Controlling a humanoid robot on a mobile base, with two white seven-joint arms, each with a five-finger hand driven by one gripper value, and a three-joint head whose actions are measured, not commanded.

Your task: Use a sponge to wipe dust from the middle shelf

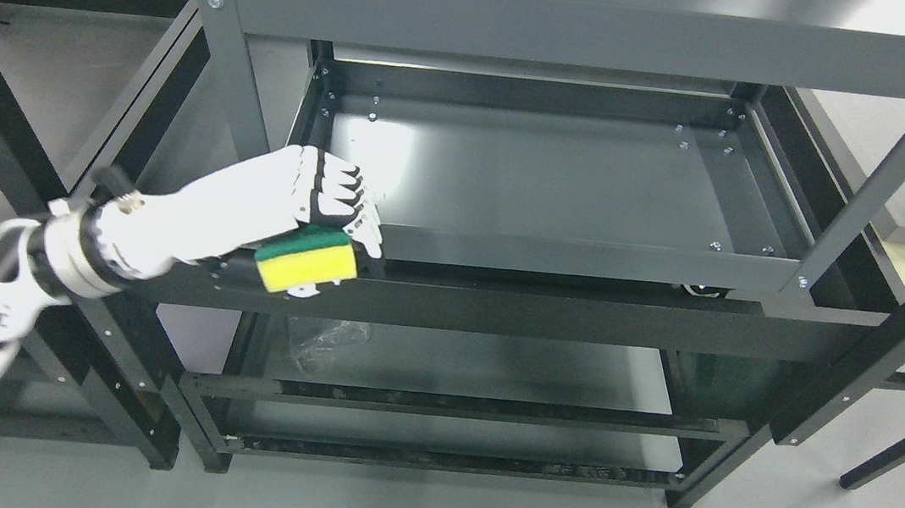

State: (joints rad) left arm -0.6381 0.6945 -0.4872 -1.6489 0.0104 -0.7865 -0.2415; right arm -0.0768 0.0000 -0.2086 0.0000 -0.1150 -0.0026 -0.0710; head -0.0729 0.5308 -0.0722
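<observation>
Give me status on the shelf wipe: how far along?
Done: left hand has the sponge gripped. In hand: sponge sits at the middle shelf front-left lip, not on the tray surface. Left: the wiping itself; whether any has been done can't be judged. No dust is discernible.

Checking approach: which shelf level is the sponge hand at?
The middle shelf: the left hand holds the sponge at its front-left rim, below the top shelf.

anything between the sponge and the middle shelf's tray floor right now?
Head view: the yellow-and-green sponge, gripped in the white left hand, sits at the dark grey metal middle shelf's front left corner. Only the shelf's raised front lip lies between; the floor beyond is bare.
</observation>
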